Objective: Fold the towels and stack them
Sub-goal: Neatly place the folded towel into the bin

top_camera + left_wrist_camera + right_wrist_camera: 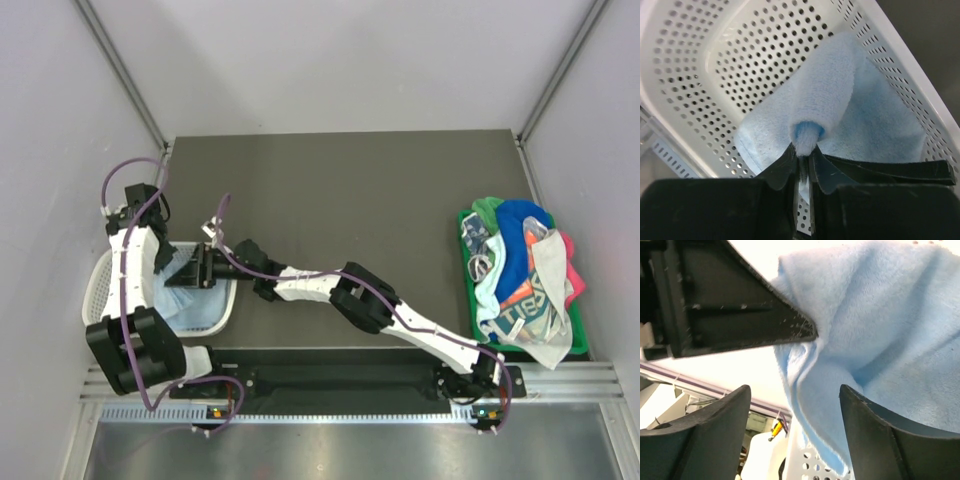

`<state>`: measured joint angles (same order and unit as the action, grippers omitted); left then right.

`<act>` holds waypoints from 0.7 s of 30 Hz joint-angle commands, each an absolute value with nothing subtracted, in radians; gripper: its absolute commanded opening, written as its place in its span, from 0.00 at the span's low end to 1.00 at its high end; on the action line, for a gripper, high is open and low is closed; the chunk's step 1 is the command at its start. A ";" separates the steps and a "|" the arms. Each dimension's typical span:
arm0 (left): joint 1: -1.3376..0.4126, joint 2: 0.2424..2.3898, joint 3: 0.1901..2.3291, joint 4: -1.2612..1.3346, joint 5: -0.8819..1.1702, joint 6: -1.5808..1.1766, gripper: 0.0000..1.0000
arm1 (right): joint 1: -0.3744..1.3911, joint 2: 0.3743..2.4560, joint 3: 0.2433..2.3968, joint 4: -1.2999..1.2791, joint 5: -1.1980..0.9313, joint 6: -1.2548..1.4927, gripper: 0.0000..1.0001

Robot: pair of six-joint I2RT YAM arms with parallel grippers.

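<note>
Tabletop (350,190), dark grey, seen from above, with two robot arms mounted at its near edge. At the left edge sits a white mesh basket (98,285), and a pale blue towel (880,125) lies inside it. The left gripper (802,156) reaches down into the basket and is clenched on a raised fold of that towel. The terry bunches into a cone that narrows to the fingertips.

The right arm (400,310) stretches across to the same basket. The right gripper (792,395) is released, its jaws spread wide. A hanging edge of the pale blue towel lies between them without being squeezed.

At the far right a green tray (468,285) holds a loose heap of towels (525,280) — royal blue, green, pink, whitish-grey and one white with teal and orange print — spilling over its right rim.
</note>
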<state>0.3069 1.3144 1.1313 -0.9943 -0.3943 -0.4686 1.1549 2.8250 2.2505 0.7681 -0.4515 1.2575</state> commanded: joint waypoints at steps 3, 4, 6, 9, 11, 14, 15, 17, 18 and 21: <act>0.311 1.333 1.184 -0.965 -0.468 -0.436 0.00 | 1.143 2.709 2.169 0.838 -0.479 1.207 0.74; 0.311 1.335 1.184 -0.962 -0.488 -0.434 0.00 | 1.141 2.695 2.152 0.839 -0.482 1.191 0.75; 0.311 1.339 1.190 -0.963 -0.505 -0.431 0.00 | 1.137 2.669 2.102 0.841 -0.486 1.174 0.76; 0.311 1.353 1.198 -0.962 -0.532 -0.433 0.00 | 1.124 2.614 2.039 0.860 -0.485 1.161 0.77; 0.310 1.374 1.212 -0.968 -0.564 -0.442 0.00 | 1.117 2.599 2.013 0.891 -0.488 1.164 0.76; 0.311 1.406 1.218 -0.971 -0.609 -0.445 0.00 | 1.108 2.563 1.968 0.899 -0.491 1.151 0.77; 0.311 1.414 1.219 -0.971 -0.620 -0.449 0.00 | 1.104 2.545 1.950 0.885 -0.491 1.143 0.77; 0.311 1.431 1.223 -0.973 -0.632 -0.456 0.00 | 1.100 2.528 1.936 0.849 -0.491 1.111 0.77; 0.311 1.443 1.226 -0.970 -0.649 -0.456 0.00 | 1.098 2.510 1.918 0.842 -0.489 1.101 0.76; 0.311 1.471 1.239 -0.974 -0.672 -0.462 0.00 | 1.094 2.479 1.878 0.838 -0.488 1.078 0.76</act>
<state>0.3069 1.4548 1.1900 -0.9943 -0.5995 -0.4477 1.1049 2.5927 1.8988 0.7998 -0.4831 1.1374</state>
